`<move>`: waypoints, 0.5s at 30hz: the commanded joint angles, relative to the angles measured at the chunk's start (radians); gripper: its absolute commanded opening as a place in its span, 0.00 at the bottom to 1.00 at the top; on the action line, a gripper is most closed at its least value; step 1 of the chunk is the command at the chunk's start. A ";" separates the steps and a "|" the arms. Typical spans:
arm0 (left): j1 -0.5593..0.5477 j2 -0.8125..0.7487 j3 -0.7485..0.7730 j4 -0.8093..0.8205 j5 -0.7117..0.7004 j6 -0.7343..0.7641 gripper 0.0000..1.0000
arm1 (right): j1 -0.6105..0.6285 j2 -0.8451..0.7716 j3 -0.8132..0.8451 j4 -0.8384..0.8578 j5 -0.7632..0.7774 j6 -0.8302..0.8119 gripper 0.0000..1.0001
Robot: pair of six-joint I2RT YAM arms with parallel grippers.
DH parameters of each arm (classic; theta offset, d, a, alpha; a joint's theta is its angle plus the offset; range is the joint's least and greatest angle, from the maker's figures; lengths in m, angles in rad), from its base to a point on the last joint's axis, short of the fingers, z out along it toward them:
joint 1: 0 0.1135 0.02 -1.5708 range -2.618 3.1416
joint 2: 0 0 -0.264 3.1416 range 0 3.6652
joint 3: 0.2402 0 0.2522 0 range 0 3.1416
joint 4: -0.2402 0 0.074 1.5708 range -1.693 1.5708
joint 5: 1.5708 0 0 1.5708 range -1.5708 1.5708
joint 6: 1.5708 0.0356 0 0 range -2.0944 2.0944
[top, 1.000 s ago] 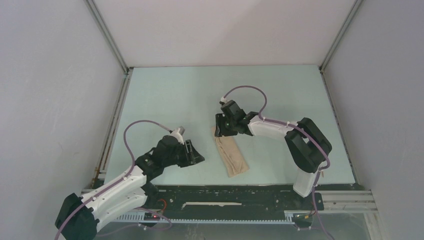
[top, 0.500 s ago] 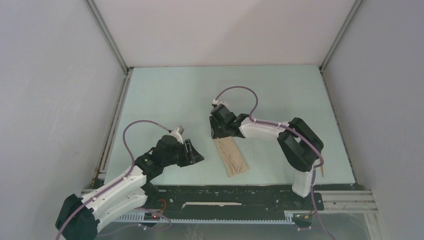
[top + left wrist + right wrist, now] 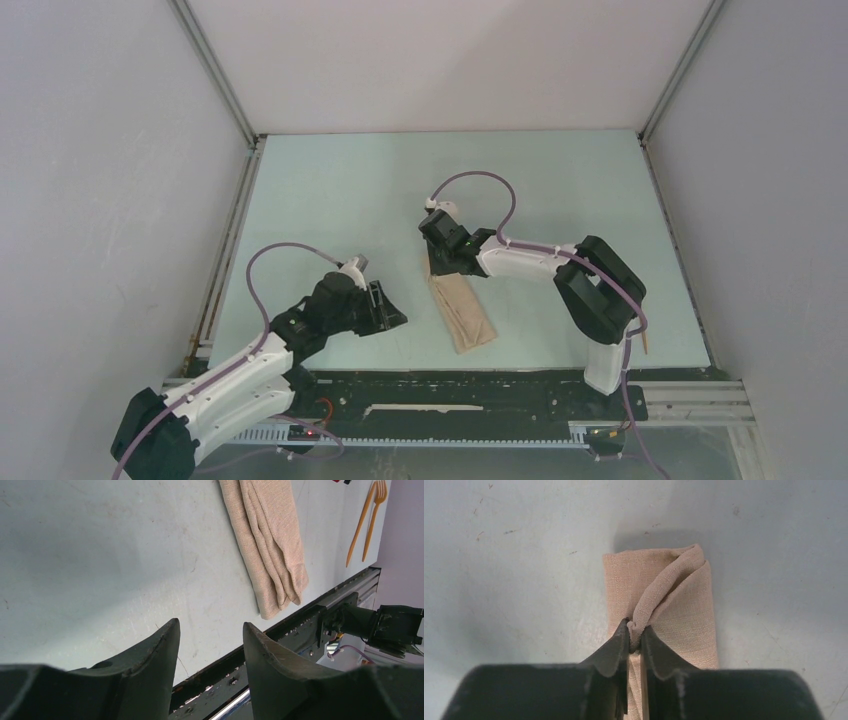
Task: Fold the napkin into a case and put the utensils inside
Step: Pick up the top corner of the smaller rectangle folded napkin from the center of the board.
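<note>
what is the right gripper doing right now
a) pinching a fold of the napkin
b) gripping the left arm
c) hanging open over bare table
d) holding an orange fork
a: in the right wrist view, the right gripper has its two fingertips squeezed together on a raised ridge of the napkin.

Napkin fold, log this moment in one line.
right gripper: shut on napkin fold | left gripper: open, empty | utensils: outside napkin
</note>
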 commanded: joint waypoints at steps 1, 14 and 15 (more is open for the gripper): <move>0.009 0.008 0.005 0.024 -0.014 0.038 0.56 | 0.014 -0.017 0.037 -0.002 0.035 0.017 0.10; 0.017 0.375 0.281 0.121 -0.122 0.189 0.56 | -0.051 -0.072 -0.005 0.025 -0.168 0.156 0.18; 0.017 0.379 0.286 0.131 -0.118 0.186 0.56 | -0.052 -0.071 -0.005 0.025 -0.178 0.151 0.24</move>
